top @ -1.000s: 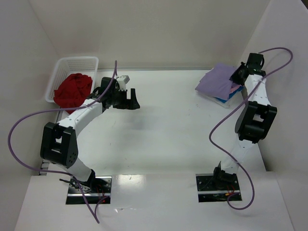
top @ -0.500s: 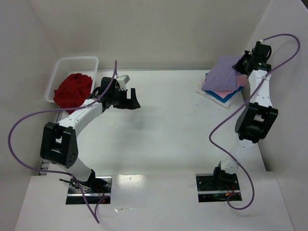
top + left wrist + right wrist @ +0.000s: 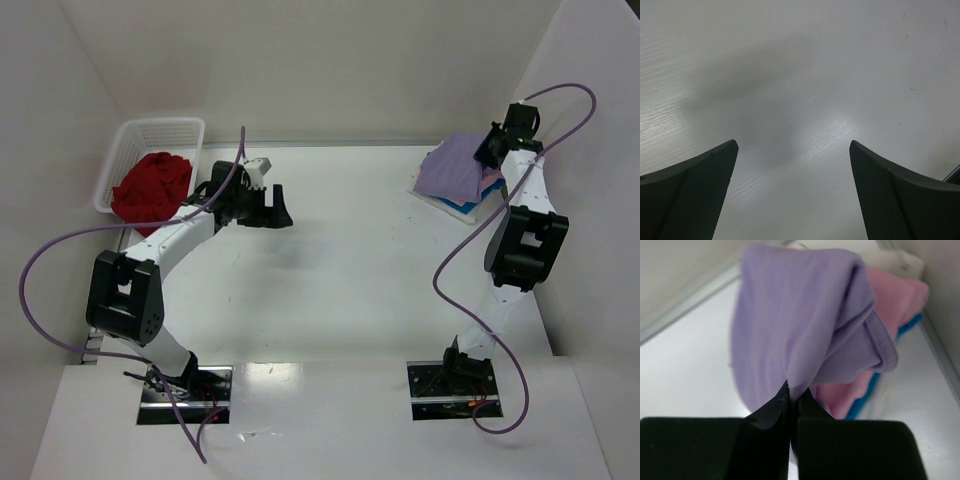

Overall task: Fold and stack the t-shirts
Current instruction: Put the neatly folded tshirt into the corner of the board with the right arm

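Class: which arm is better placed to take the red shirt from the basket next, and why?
Left. The left gripper, open, hangs near the basket holding the red shirt; the right gripper is shut on the lavender shirt.

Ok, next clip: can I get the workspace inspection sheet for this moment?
Surface: white table, with an arm shadow near the left claw.
Job's things: lavender t-shirt on top of pink t-shirt and blue t-shirt, stacked far right; red t-shirt crumpled in the white lattice basket, far left.
Clutter: nothing seen.
Claws: left claw open and empty above the table; right claw shut on the lavender t-shirt's edge.
Cables: a purple cable loops off each arm.
Surroundings: white walls on three sides.
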